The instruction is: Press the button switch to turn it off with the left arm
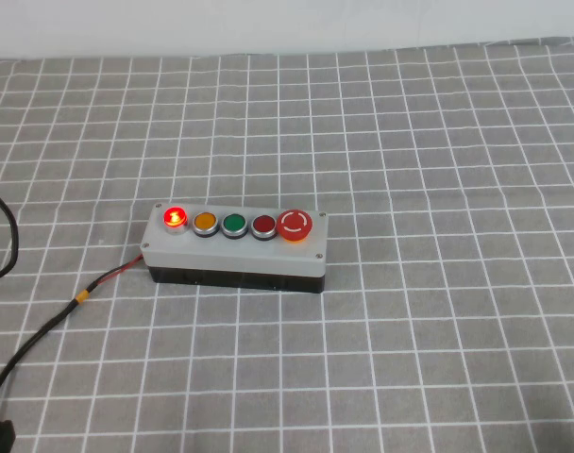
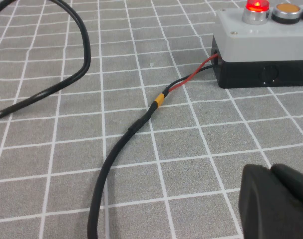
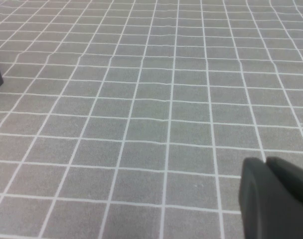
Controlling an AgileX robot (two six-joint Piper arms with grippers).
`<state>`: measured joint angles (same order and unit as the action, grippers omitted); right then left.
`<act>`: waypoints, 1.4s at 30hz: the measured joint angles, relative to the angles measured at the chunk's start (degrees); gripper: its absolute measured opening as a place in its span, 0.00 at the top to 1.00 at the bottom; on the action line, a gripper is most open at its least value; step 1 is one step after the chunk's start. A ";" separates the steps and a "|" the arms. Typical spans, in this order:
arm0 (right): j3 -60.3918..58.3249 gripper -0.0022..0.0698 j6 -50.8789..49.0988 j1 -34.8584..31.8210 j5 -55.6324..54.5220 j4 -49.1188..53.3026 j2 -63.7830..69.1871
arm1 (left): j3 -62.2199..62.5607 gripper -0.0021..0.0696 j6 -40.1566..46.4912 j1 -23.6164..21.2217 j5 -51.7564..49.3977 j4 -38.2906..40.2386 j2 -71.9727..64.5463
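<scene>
The button switch is a small round red cap, lit, at the left end of a row of five on a grey-topped, black-based box in the middle of the table. It also shows lit in the left wrist view. My left gripper is shut and empty, low over the cloth, well short of the box's left end. My right gripper is shut and empty over bare cloth. Only the left gripper shows in the high view.
Orange, green, dark red buttons and a large red mushroom button fill the row. A black cable with red wire runs from the box's left end toward the front left. Grey checked cloth covers the table.
</scene>
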<state>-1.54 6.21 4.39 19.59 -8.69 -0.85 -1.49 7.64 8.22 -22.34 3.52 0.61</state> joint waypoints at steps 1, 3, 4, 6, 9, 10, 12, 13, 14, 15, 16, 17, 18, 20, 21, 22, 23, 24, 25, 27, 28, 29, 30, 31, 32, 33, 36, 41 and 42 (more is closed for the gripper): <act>0.00 0.99 0.00 0.00 0.00 0.00 0.00 | 0.00 0.98 0.00 0.00 0.00 0.00 0.00; 0.00 0.99 0.00 0.00 0.00 0.00 0.00 | 0.00 0.98 0.00 0.00 0.00 0.00 0.00; 0.00 0.99 0.00 0.00 0.00 0.00 0.00 | 0.00 0.98 0.00 0.00 0.00 0.00 0.00; 0.00 0.99 0.00 0.00 0.00 0.00 0.00 | 0.00 0.98 0.00 0.00 0.00 0.00 0.00; 0.00 0.99 0.00 0.00 0.00 0.00 0.00 | 0.00 0.98 0.00 0.00 0.00 0.00 0.00; 0.00 0.99 0.00 0.00 0.00 0.00 0.00 | 0.00 0.98 0.00 0.00 0.00 0.00 0.00; 0.00 0.99 0.00 0.00 0.00 0.00 0.00 | 0.00 0.98 0.00 0.00 0.00 0.00 0.00; 0.00 0.99 0.00 0.00 0.00 0.00 0.00 | 0.00 0.98 0.00 0.00 0.00 0.00 0.00; 0.00 0.99 0.00 0.00 0.00 0.00 0.00 | 0.00 0.98 0.00 0.00 0.00 0.00 0.00; 0.00 0.99 0.00 0.00 0.00 0.00 0.00 | 0.00 0.98 0.00 0.00 0.00 0.00 0.00; 0.00 0.99 0.00 0.00 0.00 0.00 0.00 | 0.00 0.98 0.00 0.00 0.00 0.00 0.00; 0.00 0.99 0.00 0.00 0.00 0.00 0.00 | 0.00 0.98 0.00 0.00 0.00 0.00 0.00; 0.00 0.99 0.00 0.00 0.00 0.00 0.00 | 0.00 0.98 0.00 0.00 0.00 0.00 0.00; 0.00 0.99 0.00 0.00 0.00 0.00 0.00 | 0.00 0.98 0.00 0.00 0.00 0.00 0.00; 0.00 0.99 0.00 0.00 0.00 0.00 0.00 | 0.00 0.98 0.00 0.00 0.00 0.00 0.00; 0.00 0.99 0.00 0.00 0.00 0.00 0.00 | 0.00 0.98 0.00 0.00 0.00 0.00 0.00; 0.00 0.99 0.00 0.00 0.00 0.00 0.00 | 0.00 0.98 0.00 0.00 0.00 0.00 0.00; 0.00 0.99 0.00 0.00 0.00 0.00 0.00 | 0.00 0.98 0.00 0.00 0.00 0.00 0.00; 0.00 0.99 0.00 0.00 0.00 0.00 0.00 | 0.00 0.98 0.00 0.00 0.00 0.00 0.00; 0.00 0.99 0.00 0.00 0.00 0.00 0.00 | 0.00 0.98 0.00 0.00 0.13 0.00 0.00; 0.00 0.99 0.00 0.00 0.00 0.00 0.00 | 0.00 0.98 -0.12 0.00 0.37 0.49 0.00; 0.00 0.99 0.00 0.00 0.00 0.00 0.00 | 0.00 0.98 -0.23 0.00 0.61 1.33 0.00; 0.00 0.99 0.00 0.00 0.00 0.00 0.00 | 0.00 0.98 -0.37 0.00 1.28 2.33 0.00; 0.00 0.99 0.00 0.00 0.00 0.00 0.00 | 0.00 0.98 -0.51 0.00 1.90 3.21 0.00; 0.00 0.99 0.00 0.00 0.00 0.00 0.00 | 0.00 0.98 -0.61 0.00 2.71 4.19 0.00; 0.00 0.99 0.00 0.00 0.00 0.00 0.00 | 0.00 0.98 -0.75 0.00 3.50 4.83 0.00; 0.00 0.99 0.00 0.00 0.00 0.00 0.00 | 0.00 0.98 -1.12 0.00 4.99 6.84 0.00; 0.00 0.99 0.00 0.00 0.00 0.00 0.00 | 0.00 0.98 -4.48 0.00 11.63 17.59 0.00; 0.00 0.99 0.00 0.00 0.00 0.00 0.00 | 0.00 0.98 -4.73 0.00 13.86 19.01 0.00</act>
<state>-1.54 6.21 4.39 19.59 -8.69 -0.85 -1.49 2.91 8.22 -8.48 22.53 0.61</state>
